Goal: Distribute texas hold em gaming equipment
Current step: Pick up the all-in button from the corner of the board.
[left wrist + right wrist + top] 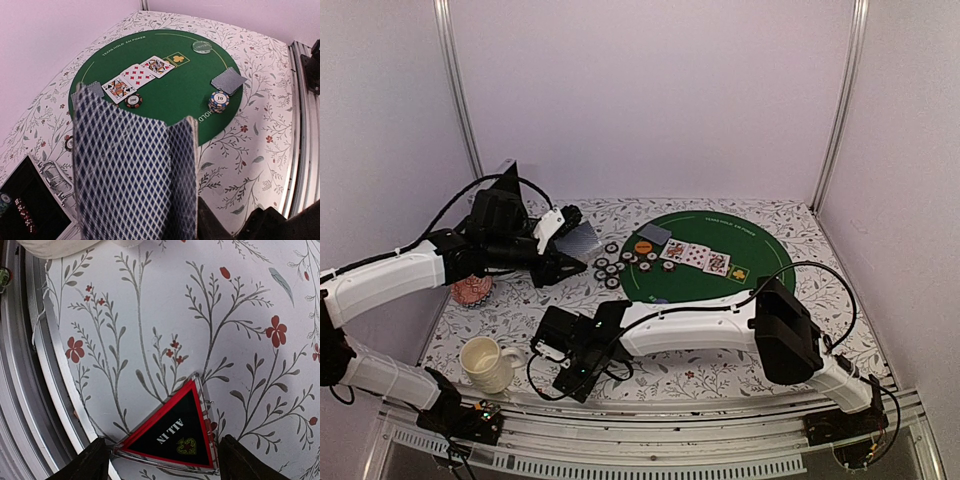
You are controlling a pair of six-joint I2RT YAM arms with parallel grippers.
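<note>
1. Since the marker [170, 432] lies flat at the table's [150, 315] near edge and looks hard, light and slick, its slanted sides seem the place to pinch; the right gripper [164, 450] straddles it, jaws apart.
2. The left gripper [563, 243] clamps thin, bendy cards [130, 170] aloft.
3. Farther off, chips [219, 101] sit stacked on the mat [175, 100].

held playing cards [130, 170] blurred and cut off below, hiding part of the green mat [175, 95], right gripper [160, 462] fingers cropped at the bottom edge, their contact with the triangular marker [172, 432] unclear, cream mug [65, 246] cut off at top, left-side poker chips [610, 265] too small to read from above
</note>
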